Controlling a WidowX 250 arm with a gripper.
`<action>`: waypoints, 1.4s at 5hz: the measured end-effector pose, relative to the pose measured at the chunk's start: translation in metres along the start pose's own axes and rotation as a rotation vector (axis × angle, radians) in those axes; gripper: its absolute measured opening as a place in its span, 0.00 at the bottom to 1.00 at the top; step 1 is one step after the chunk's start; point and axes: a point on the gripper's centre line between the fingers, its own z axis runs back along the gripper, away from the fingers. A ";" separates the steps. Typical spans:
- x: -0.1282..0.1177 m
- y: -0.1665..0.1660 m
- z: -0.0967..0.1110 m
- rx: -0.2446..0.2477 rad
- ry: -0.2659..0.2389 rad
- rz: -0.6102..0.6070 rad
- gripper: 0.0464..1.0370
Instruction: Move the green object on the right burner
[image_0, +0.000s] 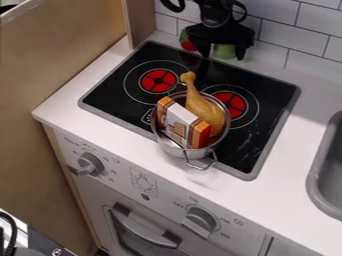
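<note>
At the top of the camera view, the black gripper hangs by the tiled wall behind the stove, open, with its fingertips apart. A rounded green object shows between its fingers; whether they touch it, I cannot tell. The right burner is a red disc on the black stovetop, partly covered by the pot and drumstick.
A metal pot at the stove's front middle holds a drumstick and an orange-white box. A red and green item lies left of the gripper. The left burner is uncovered; a grey sink is at right.
</note>
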 end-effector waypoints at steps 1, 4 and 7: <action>0.003 0.001 -0.008 0.002 -0.020 -0.012 0.96; 0.007 0.001 -0.010 0.010 0.013 -0.004 0.71; 0.000 0.001 0.005 0.067 0.227 0.030 0.65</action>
